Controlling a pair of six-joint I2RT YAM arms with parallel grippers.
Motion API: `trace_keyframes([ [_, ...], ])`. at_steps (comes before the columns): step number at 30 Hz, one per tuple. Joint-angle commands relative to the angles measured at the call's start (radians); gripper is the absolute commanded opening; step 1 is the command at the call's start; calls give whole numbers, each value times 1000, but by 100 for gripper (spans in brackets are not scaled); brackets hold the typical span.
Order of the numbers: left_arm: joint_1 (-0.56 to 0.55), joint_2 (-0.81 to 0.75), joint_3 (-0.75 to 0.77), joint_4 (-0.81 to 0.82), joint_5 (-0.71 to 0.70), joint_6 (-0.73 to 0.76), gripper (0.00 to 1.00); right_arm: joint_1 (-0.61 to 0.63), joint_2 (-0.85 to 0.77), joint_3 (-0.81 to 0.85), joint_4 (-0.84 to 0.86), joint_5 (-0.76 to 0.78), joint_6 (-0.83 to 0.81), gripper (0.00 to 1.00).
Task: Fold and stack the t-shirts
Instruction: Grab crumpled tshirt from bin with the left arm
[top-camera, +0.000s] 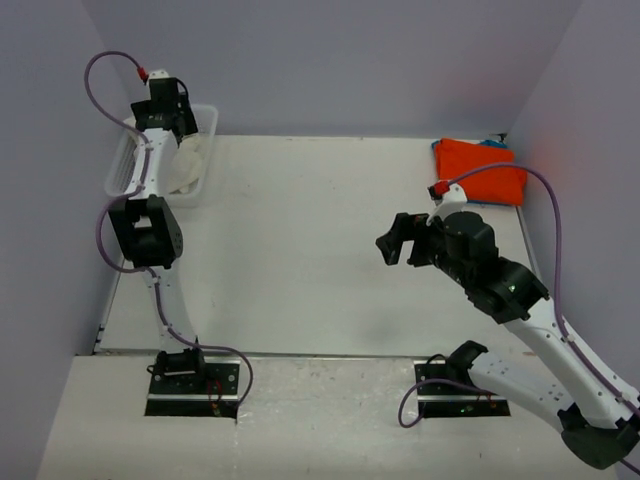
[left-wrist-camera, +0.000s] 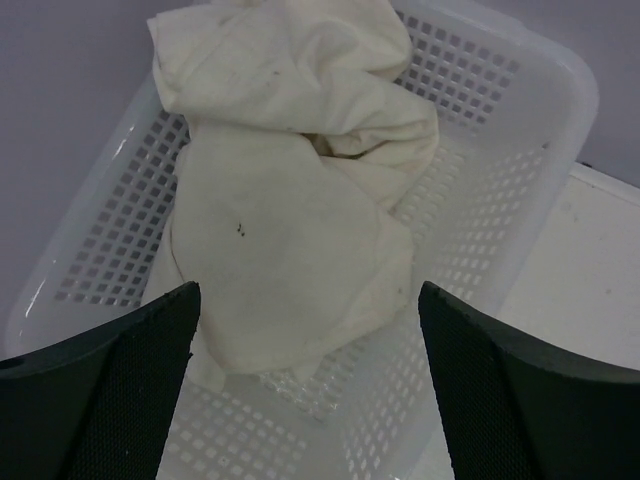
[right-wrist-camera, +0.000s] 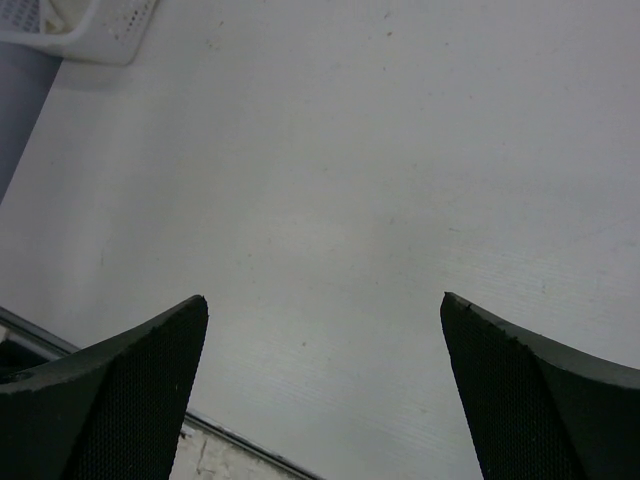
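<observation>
A white table is closed in by pale purple walls. A white mesh basket is set at its far left corner, and the cream t-shirt is bunched up inside it. The left gripper is held over that shirt with its fingers spread wide; nothing is pinched. The orange t-shirt is laid folded at the far right corner, with a blue cloth edge seen just behind it. The right gripper is held over the table, spread wide, with nothing in it.
</observation>
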Motion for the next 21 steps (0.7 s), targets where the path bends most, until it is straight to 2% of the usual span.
trace_keyframes([
  [1,47,72,86,-22,10,31,90,10,3,46,-70,-35,18,99],
  [7,63,178,95,35,21,67,90,13,-4,40,-118,-55,23,99],
  [19,73,305,115,125,197,113,92,13,-36,24,-124,-96,53,99],
  [21,84,337,128,130,222,101,85,13,-32,57,-139,-110,50,99],
])
